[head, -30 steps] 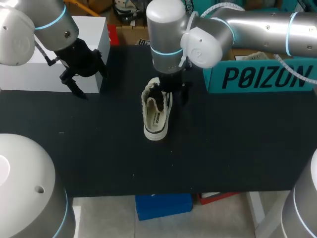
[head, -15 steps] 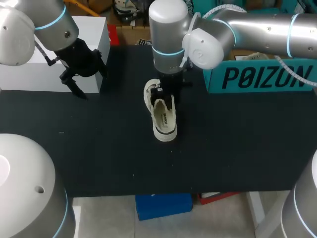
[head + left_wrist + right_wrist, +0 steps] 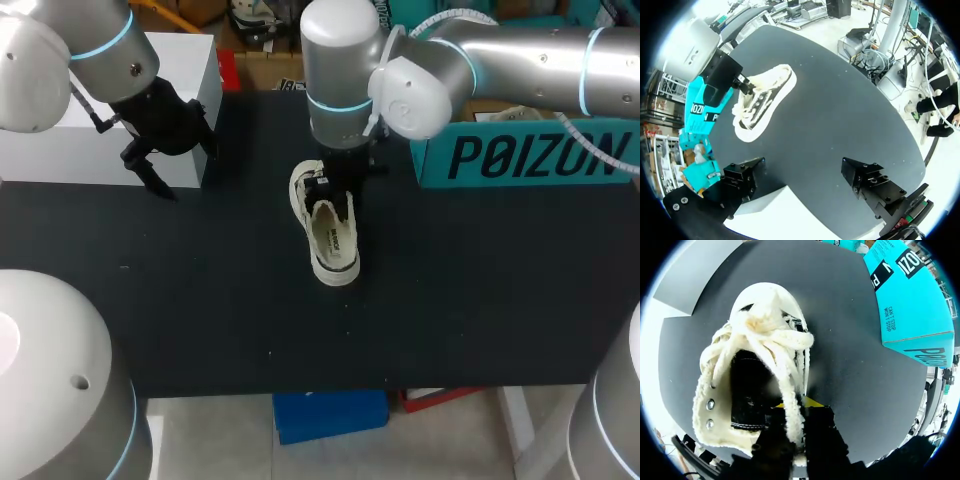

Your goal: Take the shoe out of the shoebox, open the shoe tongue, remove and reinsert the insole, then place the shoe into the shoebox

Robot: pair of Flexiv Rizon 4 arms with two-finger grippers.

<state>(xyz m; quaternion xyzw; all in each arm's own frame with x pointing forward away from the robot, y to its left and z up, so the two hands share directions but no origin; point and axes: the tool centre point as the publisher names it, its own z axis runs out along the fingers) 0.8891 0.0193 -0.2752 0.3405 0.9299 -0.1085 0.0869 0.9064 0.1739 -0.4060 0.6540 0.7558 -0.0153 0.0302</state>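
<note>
Shoe (image 3: 328, 240): cream canvas low-top with a cream lining, out of the box, at the middle of the black worktop (image 3: 200, 300). Its long axis runs roughly far to near, a little skewed. Cannot tell whether the sole sits flat on the worktop or is slightly raised.

In the right wrist view the shoe (image 3: 760, 365) fills the space ahead of the fingers. The rounded toe cap points away from the hand, loose cream laces are bunched over the front, and the dark opening is just beside the fingertips. Two small metal eyelets show on the side wall.

Right hand (image 3: 338, 190): comes down from above on the far half of the shoe. In its own wrist view the right hand (image 3: 795, 422) is narrow, both fingers pinching the cream rim of the opening from two sides, so it is holding the shoe. One yellow tip shows just behind the rim. The left wrist view gives the same grip from the side, the black fingers of the right hand (image 3: 742, 86) on the shoe (image 3: 762, 102).

Left hand (image 3: 175, 160): far left of the worktop, well apart from the shoe. Its own view shows the left hand (image 3: 805, 180) spread wide with nothing between the fingers.

Shoebox (image 3: 520, 155): teal, at the far right of the worktop, to the right of the shoe and not touching it. It also shows in the right wrist view (image 3: 910, 305).

White box (image 3: 185, 60): far left, just behind the left hand.
</note>
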